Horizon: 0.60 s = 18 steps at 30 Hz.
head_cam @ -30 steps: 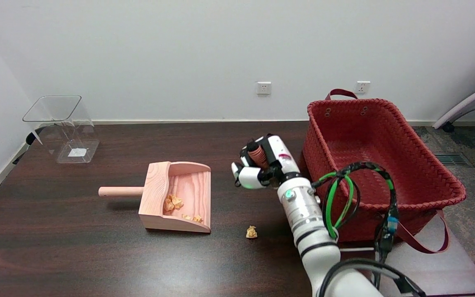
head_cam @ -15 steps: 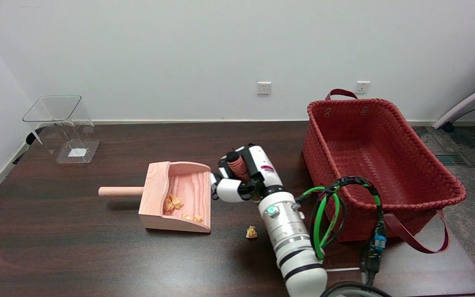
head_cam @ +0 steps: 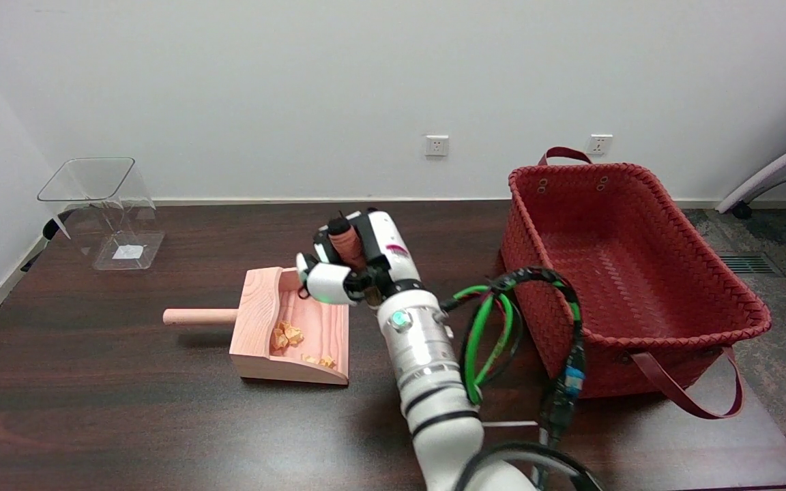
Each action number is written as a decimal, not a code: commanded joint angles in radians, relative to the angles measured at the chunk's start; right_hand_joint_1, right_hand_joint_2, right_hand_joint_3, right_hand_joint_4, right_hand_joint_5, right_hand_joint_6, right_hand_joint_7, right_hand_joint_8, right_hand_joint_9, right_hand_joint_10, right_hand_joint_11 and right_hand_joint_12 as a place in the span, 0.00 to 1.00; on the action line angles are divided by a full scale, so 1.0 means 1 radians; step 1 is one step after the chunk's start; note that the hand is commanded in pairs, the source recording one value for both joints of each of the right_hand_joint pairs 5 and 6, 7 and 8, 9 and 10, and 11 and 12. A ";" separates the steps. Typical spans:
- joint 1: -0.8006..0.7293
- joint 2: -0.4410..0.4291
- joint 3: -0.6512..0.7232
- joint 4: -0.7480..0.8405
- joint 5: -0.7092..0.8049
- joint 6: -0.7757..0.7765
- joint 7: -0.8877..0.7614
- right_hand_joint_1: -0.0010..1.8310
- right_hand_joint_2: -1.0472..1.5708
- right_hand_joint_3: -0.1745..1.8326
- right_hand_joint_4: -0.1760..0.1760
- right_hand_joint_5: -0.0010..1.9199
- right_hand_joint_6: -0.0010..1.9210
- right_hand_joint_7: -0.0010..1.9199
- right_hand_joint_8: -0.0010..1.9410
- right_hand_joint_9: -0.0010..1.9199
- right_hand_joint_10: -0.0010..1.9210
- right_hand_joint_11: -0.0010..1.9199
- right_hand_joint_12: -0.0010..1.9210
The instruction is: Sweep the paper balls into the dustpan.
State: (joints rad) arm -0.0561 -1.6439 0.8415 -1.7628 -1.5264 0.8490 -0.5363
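A pale wooden dustpan [head_cam: 254,320] lies on the dark table, its round handle [head_cam: 198,316] pointing left and its open mouth facing right. Several crumpled orange paper balls [head_cam: 286,334] sit inside it, with smaller scraps [head_cam: 318,360] near its front wall. My right hand [head_cam: 348,266] hovers over the dustpan's far right corner. It grips a brown ribbed handle [head_cam: 346,245] that stands upright in its curled fingers; whatever hangs below the handle is hidden by the hand. No loose paper ball shows on the table; my forearm [head_cam: 424,354] covers the spot right of the dustpan.
A large red woven basket [head_cam: 638,168] stands at the right, its strap over the table's right edge. A clear plastic bin [head_cam: 103,211] sits at the far left. Green and black cables [head_cam: 495,327] loop off my forearm beside the basket.
My right arm swung left from beside the basket until the hand reached over the dustpan's far right corner, still gripping the brown handle. The loose paper ball right of the dustpan is now hidden behind my forearm.
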 commanded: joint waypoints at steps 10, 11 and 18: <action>0.288 -0.119 0.107 0.321 0.034 0.012 0.178 0.74 0.77 0.43 0.50 1.00 1.00 1.00 0.99 1.00 1.00 1.00 1.00; 0.288 -0.119 0.109 0.318 0.030 0.014 0.175 0.74 0.77 0.43 0.50 1.00 1.00 1.00 0.99 1.00 1.00 1.00 1.00; 0.243 -0.112 0.185 0.277 -0.172 0.024 0.179 0.74 0.78 0.43 0.50 1.00 1.00 1.00 0.99 1.00 1.00 1.00 1.00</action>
State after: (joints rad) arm 0.1534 -1.7370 0.9098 -1.5332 -1.5021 0.8589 -0.4136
